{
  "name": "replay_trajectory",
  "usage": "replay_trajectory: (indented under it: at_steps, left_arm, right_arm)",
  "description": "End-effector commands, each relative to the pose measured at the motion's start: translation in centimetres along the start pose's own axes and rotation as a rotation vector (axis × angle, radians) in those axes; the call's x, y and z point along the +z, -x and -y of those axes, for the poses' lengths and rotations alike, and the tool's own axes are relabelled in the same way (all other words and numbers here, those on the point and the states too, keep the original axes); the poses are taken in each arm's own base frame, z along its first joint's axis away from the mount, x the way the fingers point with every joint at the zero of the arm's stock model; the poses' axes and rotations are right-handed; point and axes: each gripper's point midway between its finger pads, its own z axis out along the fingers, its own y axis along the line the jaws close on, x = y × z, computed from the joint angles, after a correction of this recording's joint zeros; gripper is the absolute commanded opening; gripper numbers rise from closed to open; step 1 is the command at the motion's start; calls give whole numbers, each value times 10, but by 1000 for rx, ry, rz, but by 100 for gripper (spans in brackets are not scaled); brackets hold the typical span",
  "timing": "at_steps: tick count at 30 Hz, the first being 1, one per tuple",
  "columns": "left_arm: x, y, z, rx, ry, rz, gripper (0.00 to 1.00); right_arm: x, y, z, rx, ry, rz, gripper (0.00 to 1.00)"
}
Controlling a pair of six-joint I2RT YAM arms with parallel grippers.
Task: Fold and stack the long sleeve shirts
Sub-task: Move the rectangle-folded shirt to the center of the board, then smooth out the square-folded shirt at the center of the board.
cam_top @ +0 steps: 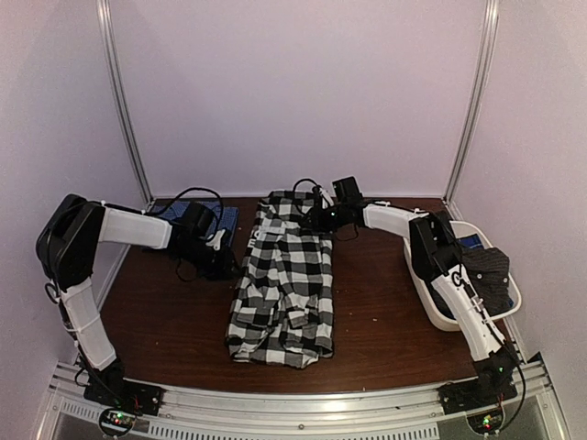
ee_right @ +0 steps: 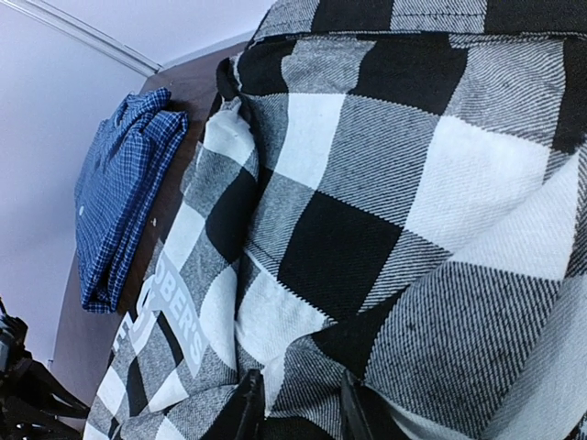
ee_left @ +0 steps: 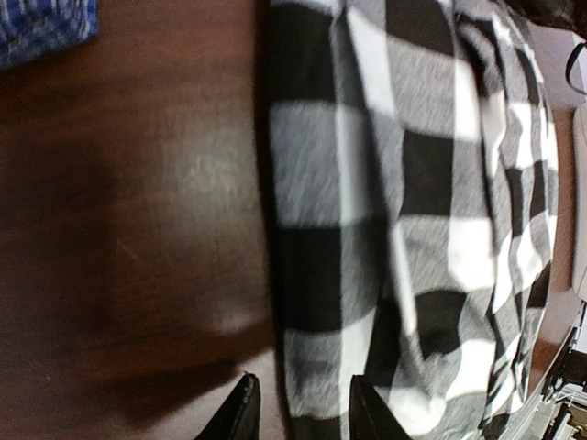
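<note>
- Left claw (ee_left: 298, 412), half-parted, straddles the checked shirt (ee_left: 413, 229) at its edge on the desk (ee_left: 138, 229).
- Right claw (ee_right: 298, 408), narrow, has checked cloth between its fingers; grip unclear. The blue shirt (ee_right: 119, 202) lies folded beyond.
- Overhead, the checked shirt lies mid-desk, seemingly folded lengthwise only; the charcoal shirt (cam_top: 486, 275) waits in the basket (cam_top: 440, 316). Stacking remains.

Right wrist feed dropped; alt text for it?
A rumpled black-and-white checked shirt fills most of the frame, its cloth showing between the right gripper's fingertips at the bottom. A folded blue shirt lies at frame left on the table.
</note>
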Motion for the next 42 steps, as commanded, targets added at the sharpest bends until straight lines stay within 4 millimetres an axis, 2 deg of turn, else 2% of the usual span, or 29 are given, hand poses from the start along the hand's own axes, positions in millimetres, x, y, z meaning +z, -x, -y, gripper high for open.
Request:
replay_trajectory:
  at_steps: [1, 3, 9, 12, 14, 15, 17, 23, 27, 28, 32, 35, 38, 42]
  left_arm:
    - [-4, -15, 6, -9, -18, 1, 34]
    - [-4, -26, 5, -15, -24, -11, 33]
    - [-2, -58, 12, -8, -46, -53, 31]
    - [0, -72, 18, 7, -51, -73, 28]
    - [0, -79, 19, 10, -44, -81, 27]
    - [-1, -82, 20, 10, -41, -82, 26]
    - [-2, -91, 20, 10, -33, -91, 24]
    - [-2, -121, 31, 33, -33, -130, 17]
    - [0, -141, 44, 39, -43, -154, 13]
    - [0, -146, 47, 45, -43, -159, 13]
    - [-2, -157, 52, 40, -38, -165, 12]
    - [-8, -159, 47, 22, -19, -145, 14]
    - [-15, -154, 47, 26, 0, -117, 22]
    - [-22, -141, 54, 48, 2, -82, 28]
  right_arm:
    - [-7, -3, 33, 72, -17, -47, 32]
    - [-17, 11, 23, 53, -12, -24, 35]
    - [-54, 42, -28, -12, 7, 28, 42]
    - [-70, 42, -49, -25, -14, 36, 43]
    - [-80, 34, -62, -29, -22, 27, 44]
    - [-80, 17, -63, -23, -33, 0, 44]
    - [-88, -1, -81, -34, -23, -14, 44]
    - [-112, -79, -127, -60, -2, -99, 42]
    - [-123, -133, -145, -63, 18, -163, 40]
    - [-126, -153, -144, -60, 9, -195, 40]
    - [-139, -200, -149, -50, 1, -257, 39]
    - [-153, -221, -149, -39, -4, -271, 39]
    - [-162, -243, -151, -18, 9, -291, 39]
    - [-162, -267, -141, 9, 9, -320, 38]
